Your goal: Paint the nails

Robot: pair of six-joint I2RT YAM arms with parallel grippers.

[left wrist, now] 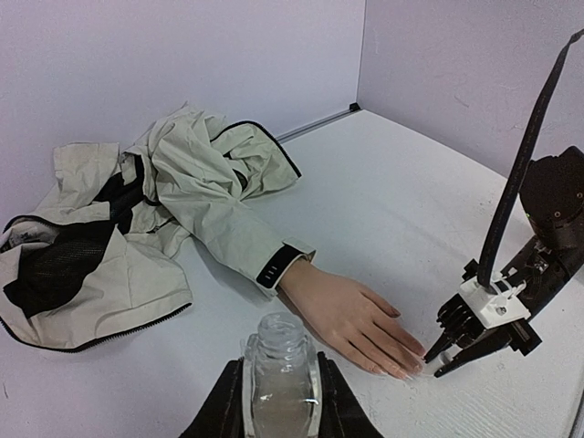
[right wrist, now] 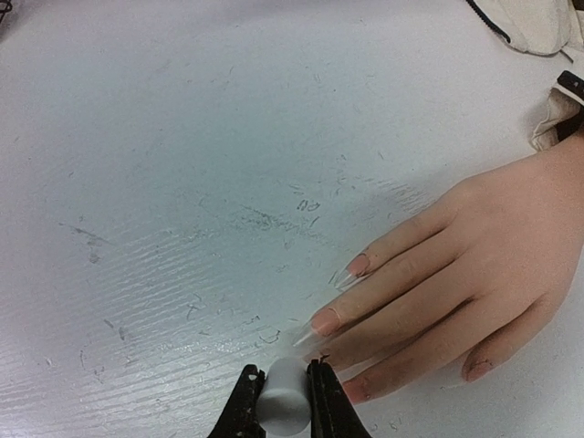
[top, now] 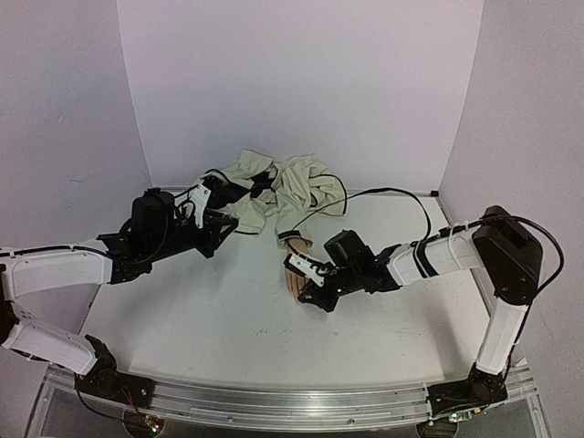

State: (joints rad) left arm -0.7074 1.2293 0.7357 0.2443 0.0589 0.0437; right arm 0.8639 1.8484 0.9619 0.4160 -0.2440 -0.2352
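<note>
**Fingertips point straight at the right pincer, so that arm gets the job**

Quick status on the nail painting rig. The pale peach mannequin hand point(right wrist: 474, 265) lies palm down and flat on the scuffed white table point(right wrist: 182, 182). Its dark cuff and the crumpled cream jacket with black lining point(left wrist: 182, 182) are at the far end. So the long axis runs from the jacket out to the fingertips, and the fingertips aim right at the right pincer point(right wrist: 285, 401).

That pincer is pressed together on a small white cylindrical cap point(right wrist: 285, 394), which I'm guessing is the brush handle. I can't make out any bristles under it. It sits low, just beside the tips of the middle fingers. The pinkish nails point(right wrist: 326, 321) fan out up and to the right of it in the wrist view. I can't honestly tell whether they're already coated.

The left pincer point(left wrist: 280, 392) is clamped on a small clear-looking bottle with an open neck point(left wrist: 278, 351), held upright. It's off to the side of the hand, well apart from the fingertips.

My read is that the right arm is clearly the nearer one. The next stroke probably wants a short nudge along a finger's axis, from the nail's base out to its tip. The risk is smearing the skin or shoving the hand.
</note>
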